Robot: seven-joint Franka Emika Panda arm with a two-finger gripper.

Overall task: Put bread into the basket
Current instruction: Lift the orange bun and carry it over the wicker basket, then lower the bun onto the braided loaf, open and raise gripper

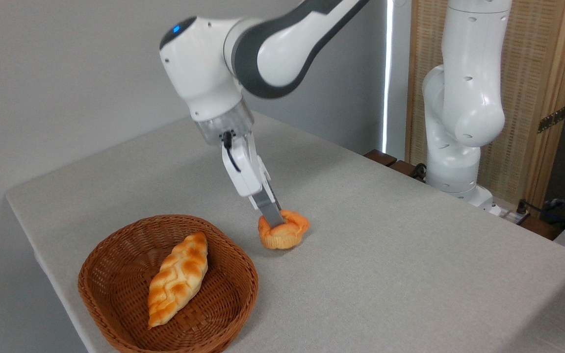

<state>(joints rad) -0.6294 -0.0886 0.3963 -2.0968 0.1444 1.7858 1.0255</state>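
You have the basket at the desk's front edge, near its left corner, with the long loaf lying inside it. The bread sits on the desk just right of and behind the basket, apart from its rim, well in from every edge. Your tool comes down onto the bread from behind and left, and the arm's base stands by the desk's far right edge.

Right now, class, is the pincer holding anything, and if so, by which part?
The pincer reaches into the swirled top of the small round orange bun, which sits on the table; whether it grips cannot be told.
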